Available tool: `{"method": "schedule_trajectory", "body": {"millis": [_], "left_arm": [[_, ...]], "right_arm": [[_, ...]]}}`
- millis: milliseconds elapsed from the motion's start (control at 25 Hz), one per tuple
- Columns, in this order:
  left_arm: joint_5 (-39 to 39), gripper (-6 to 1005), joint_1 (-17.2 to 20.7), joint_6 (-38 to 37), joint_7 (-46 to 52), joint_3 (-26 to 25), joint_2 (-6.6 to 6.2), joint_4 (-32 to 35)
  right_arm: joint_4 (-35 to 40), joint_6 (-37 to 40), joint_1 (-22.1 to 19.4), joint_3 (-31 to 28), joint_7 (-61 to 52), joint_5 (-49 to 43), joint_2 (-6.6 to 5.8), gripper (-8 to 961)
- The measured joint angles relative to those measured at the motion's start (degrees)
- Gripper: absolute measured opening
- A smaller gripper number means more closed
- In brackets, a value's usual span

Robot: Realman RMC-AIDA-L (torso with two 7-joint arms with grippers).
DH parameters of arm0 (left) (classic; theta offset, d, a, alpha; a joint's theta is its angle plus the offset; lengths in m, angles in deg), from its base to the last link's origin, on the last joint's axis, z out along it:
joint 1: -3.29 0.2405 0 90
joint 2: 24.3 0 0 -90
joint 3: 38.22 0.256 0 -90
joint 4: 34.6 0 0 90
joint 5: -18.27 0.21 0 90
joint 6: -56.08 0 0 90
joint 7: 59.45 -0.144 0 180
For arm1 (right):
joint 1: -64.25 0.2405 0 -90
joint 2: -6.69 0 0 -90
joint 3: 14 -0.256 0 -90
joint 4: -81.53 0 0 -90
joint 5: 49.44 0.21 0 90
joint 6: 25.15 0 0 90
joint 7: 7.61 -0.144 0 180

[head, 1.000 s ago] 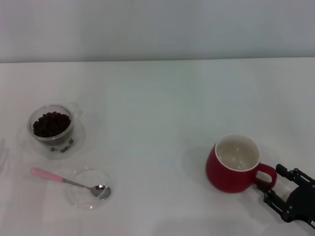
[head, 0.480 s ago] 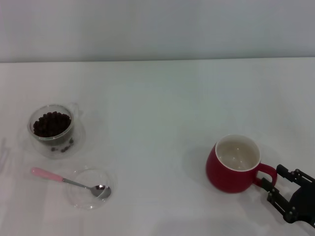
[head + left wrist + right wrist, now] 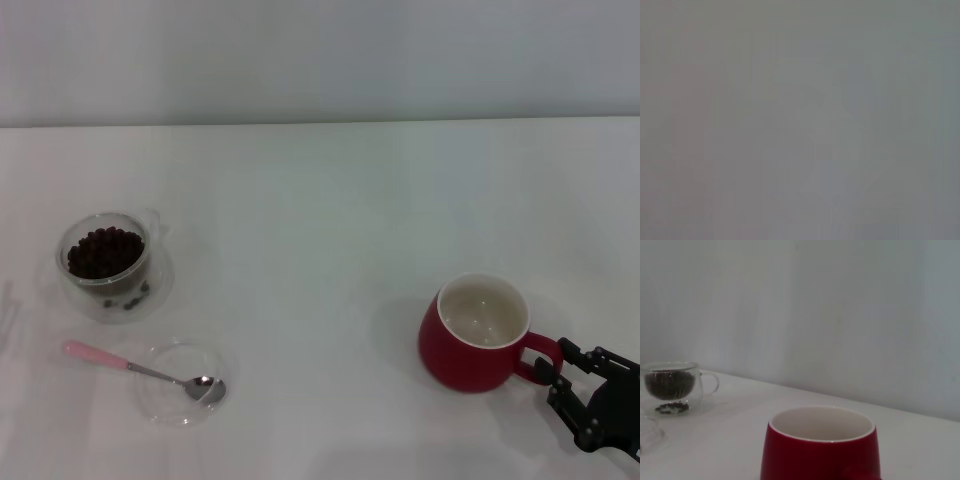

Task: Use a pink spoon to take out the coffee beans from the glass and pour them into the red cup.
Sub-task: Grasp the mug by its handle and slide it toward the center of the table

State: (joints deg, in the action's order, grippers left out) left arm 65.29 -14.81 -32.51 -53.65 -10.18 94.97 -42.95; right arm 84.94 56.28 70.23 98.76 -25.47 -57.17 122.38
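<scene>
The slim pale-pink-handled teaspoon with a shiny metal bowl, the pink spoon (image 3: 140, 369), lies on the white table (image 3: 330, 230) at the robot's near left, its handle pointing left and its metal bowl resting in a flat, shallow clear glass dish (image 3: 182, 384). Just behind it stands the small clear double-walled glass (image 3: 105, 255) with a little clear handle, holding a heap of dark brown coffee beans (image 3: 102, 251); a few beans also show low in its base. In the right wrist view the same glass (image 3: 674, 386) stands far off beyond the mug, the beans (image 3: 670, 384) dark inside it.

Well apart, at the near right, sits the squat deep-red ceramic cup (image 3: 480, 334) with a creamy white inside, upright, its loop handle turned toward the right. The right wrist view shows the red cup (image 3: 821, 445) close up.

The black right pincer (image 3: 560, 385) is just beside that handle, low over the table, its fingers half shut and closing and gripping nothing.

The left pincer is out of sight; its wrist view is a plain grey blur.
</scene>
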Motion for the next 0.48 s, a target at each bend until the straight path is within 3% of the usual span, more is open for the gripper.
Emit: {"method": "schedule_trajectory", "body": {"millis": [480], "left_arm": [[0.0,888,-0.4,0.3,0.0,0.0,0.00,0.0]], "right_arm": [[0.5,0.3,0.6,0.1,0.1,-2.1,-0.12,308]]}}
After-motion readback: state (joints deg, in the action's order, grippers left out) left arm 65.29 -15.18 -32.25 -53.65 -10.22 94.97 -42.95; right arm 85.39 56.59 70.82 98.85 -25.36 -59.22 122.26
